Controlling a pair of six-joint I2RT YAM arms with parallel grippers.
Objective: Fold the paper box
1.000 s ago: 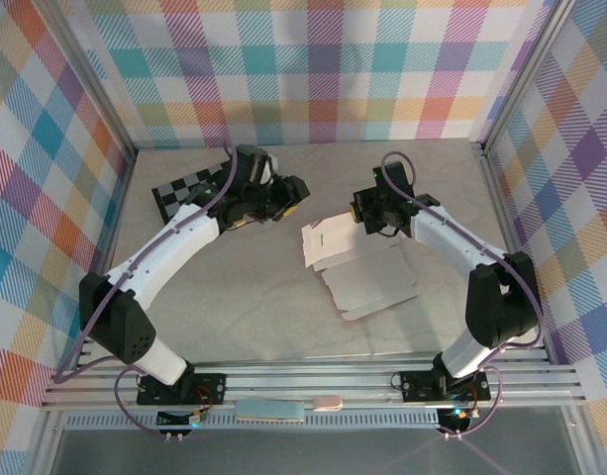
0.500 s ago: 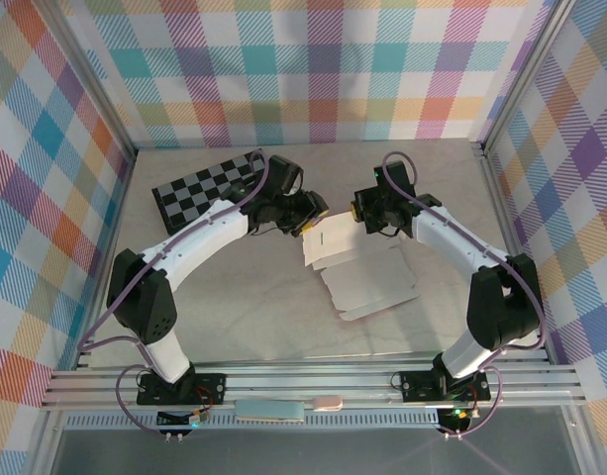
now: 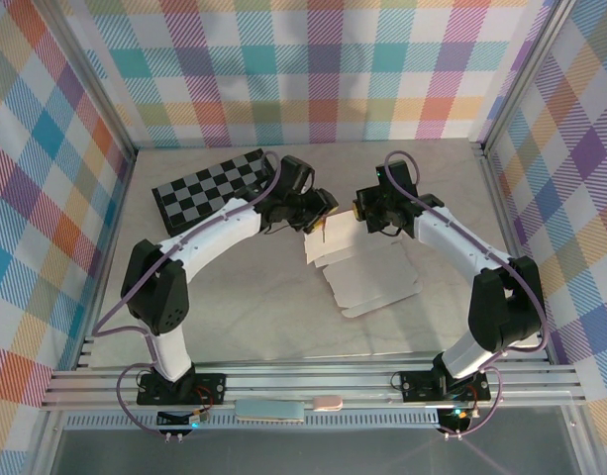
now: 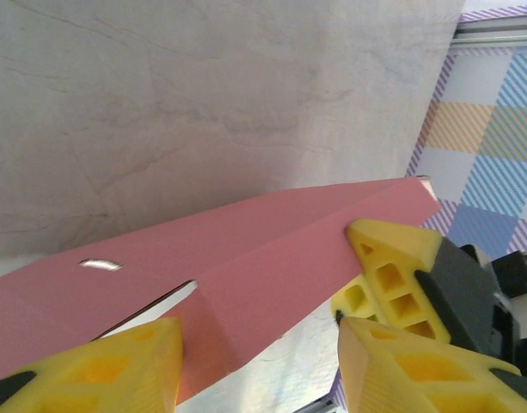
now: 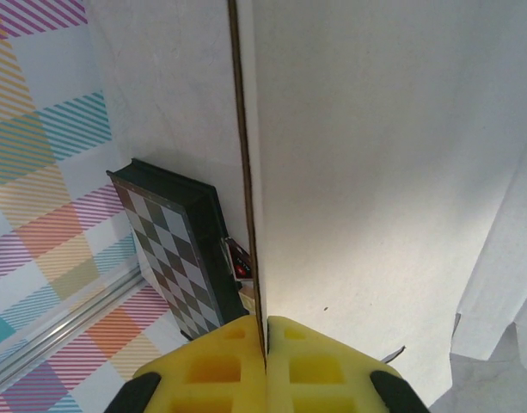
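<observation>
The left end effector (image 3: 319, 210) has swung away from the checkered board (image 3: 206, 188) to the paper box (image 3: 367, 275) at the middle of the table (image 3: 234, 292). Its fingers are apart, straddling the raised pink flap (image 4: 272, 249). The right end effector (image 5: 265, 334) stays clamped on that flap's edge, so a two-handed crease looks ready to start.

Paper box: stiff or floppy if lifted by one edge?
Likely floppy: the paper box is thin card, a hairline edge-on in the right gripper. Probably light. May hinge at its crease rather than lift flat.
</observation>
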